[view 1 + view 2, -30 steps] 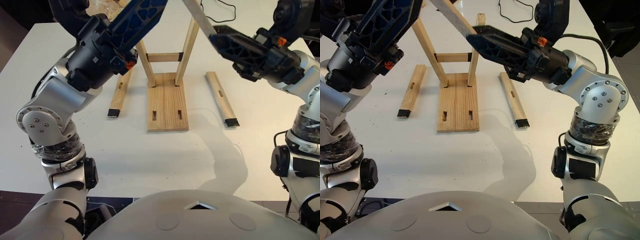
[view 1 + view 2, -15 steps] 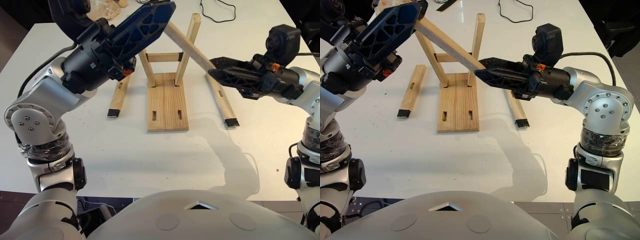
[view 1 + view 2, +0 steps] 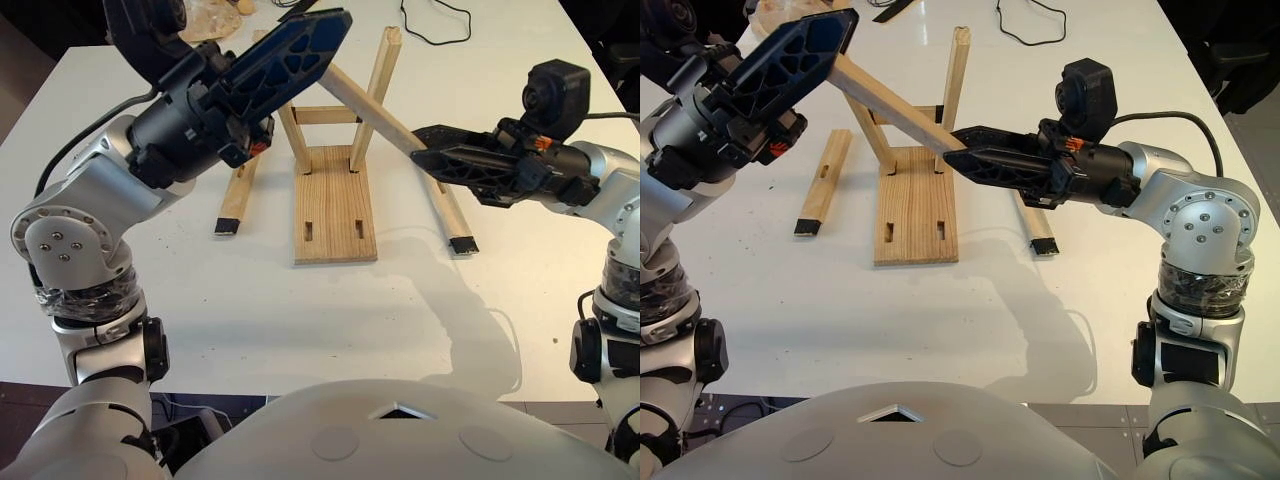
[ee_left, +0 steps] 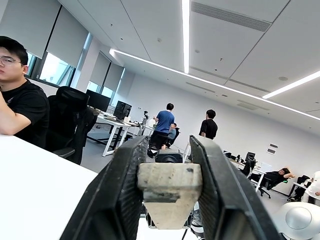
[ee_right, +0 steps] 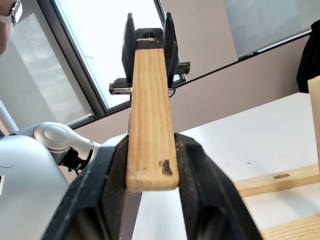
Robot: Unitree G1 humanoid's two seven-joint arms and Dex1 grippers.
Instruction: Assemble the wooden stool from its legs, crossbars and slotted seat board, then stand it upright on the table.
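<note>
Holding a pale square-edged wooden crossbar (image 3: 370,108) aloft across the upper centre of the frame, the left gripper (image 3: 305,35) and right gripper (image 3: 428,148) each clamp one end. The smooth wood could slip or twist if either arm pulls unevenly, knocking the upright leg frame (image 3: 327,114) slotted into the flat, grained seat board (image 3: 335,215) below.

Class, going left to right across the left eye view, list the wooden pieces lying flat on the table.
left loose leg → slotted seat board → right loose leg
</note>
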